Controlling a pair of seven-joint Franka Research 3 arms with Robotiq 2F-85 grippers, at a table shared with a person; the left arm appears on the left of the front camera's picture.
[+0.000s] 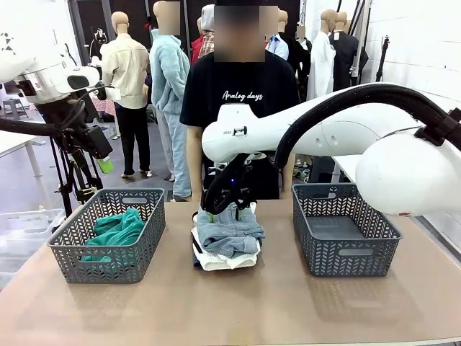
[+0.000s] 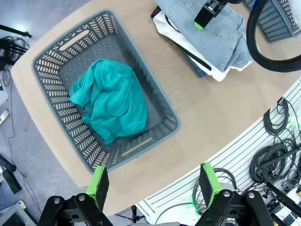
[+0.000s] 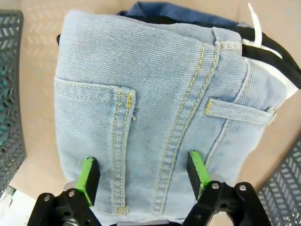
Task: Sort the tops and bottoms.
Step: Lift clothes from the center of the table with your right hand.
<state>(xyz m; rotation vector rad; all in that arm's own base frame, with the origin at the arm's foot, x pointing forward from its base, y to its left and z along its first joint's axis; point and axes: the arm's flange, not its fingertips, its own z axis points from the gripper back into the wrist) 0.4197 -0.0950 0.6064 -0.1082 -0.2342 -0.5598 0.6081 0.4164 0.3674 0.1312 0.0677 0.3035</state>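
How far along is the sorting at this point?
Done: the teal-green fabric top lies in the grey plastic basket on the robot's left. In hand: the right end effector, jaws open, is down on the pale-blue denim garment topping the centre pile. Left: that, the white black-edged garment and the darker-blue denim, none yet in the other grey basket.

On the tan table (image 1: pixel 274 310), three things directly. Near the middle, toward the far edge: pile of folded clothes (image 1: pixel 227 241), pale denim on top. Left of the pile, a little apart: grey basket (image 1: pixel 75 252). Right of the pile, likewise apart: second grey basket (image 1: pixel 346 268).
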